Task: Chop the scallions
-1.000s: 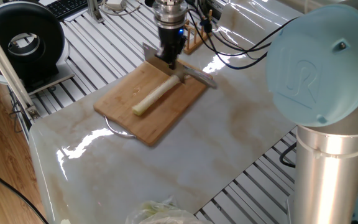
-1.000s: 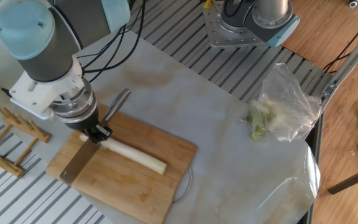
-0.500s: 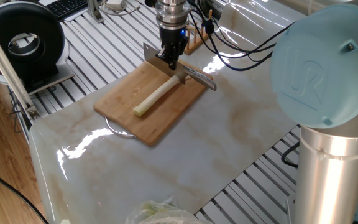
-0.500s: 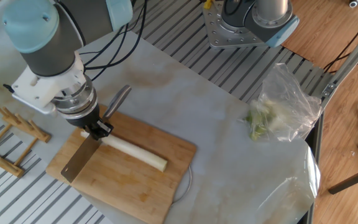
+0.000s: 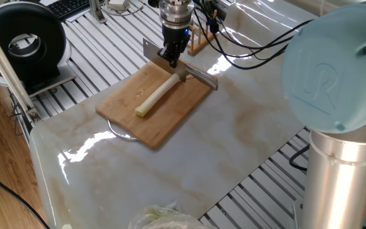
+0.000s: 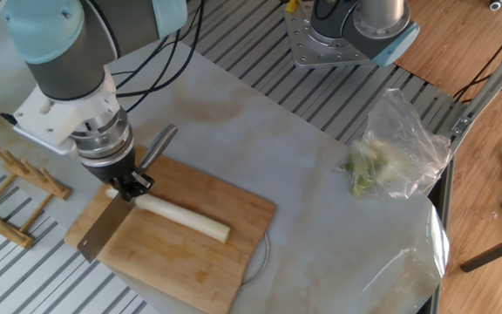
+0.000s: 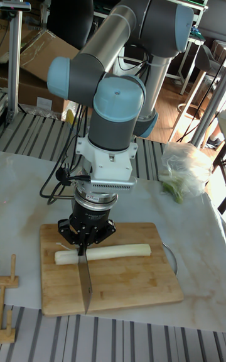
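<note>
One whole pale scallion stalk (image 5: 157,95) (image 6: 186,218) (image 7: 113,252) lies on the wooden cutting board (image 5: 164,124) (image 6: 172,262) (image 7: 125,286). My gripper (image 5: 172,56) (image 6: 122,185) (image 7: 83,239) is shut on a knife, directly over the stalk's thick end. The knife's steel blade (image 5: 152,51) (image 6: 98,234) (image 7: 85,283) crosses the stalk close to that end, and its metal handle (image 5: 199,76) (image 6: 157,146) sticks out the other side. Whether the edge has bitten into the stalk I cannot tell.
A clear plastic bag of leafy greens (image 6: 390,148) (image 7: 185,173) (image 5: 157,216) lies on the marble tabletop away from the board. A small wooden rack (image 6: 16,183) (image 5: 199,38) (image 7: 6,299) stands beside the board. A black round device (image 5: 24,41) sits off the table's far corner.
My gripper and the knife have slid a little along the stalk toward its thick end. The stalk has barely moved.
</note>
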Controlling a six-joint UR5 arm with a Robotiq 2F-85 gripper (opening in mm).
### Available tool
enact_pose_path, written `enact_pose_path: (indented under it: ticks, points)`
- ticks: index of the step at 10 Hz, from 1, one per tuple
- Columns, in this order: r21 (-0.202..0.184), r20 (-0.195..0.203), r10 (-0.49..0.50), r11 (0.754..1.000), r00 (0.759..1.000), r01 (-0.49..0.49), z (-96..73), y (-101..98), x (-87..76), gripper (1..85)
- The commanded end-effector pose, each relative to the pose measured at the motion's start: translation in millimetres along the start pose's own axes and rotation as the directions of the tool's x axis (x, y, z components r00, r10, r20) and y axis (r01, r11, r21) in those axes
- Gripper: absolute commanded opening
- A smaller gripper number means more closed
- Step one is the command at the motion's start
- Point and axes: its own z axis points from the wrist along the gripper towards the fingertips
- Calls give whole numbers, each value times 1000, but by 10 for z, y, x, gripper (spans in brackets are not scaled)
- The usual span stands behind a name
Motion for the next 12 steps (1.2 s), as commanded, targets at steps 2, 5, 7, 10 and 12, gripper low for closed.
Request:
enact_pose_path:
  ticks: [2,5,7,10,12]
  points:
    - [-4,5,8,1000,1000,-8,35,19,-41,13]
    - [-12,-7,7,1000,1000,-7,5,31,-27,13]
    - [-6,-16,10,1000,1000,-10,18,-1,12,13]
    - [-15,-80,19,1000,997,-20,-76,5,180,13]
    - [-11,-62,22,1000,998,-23,102,-16,218,13]
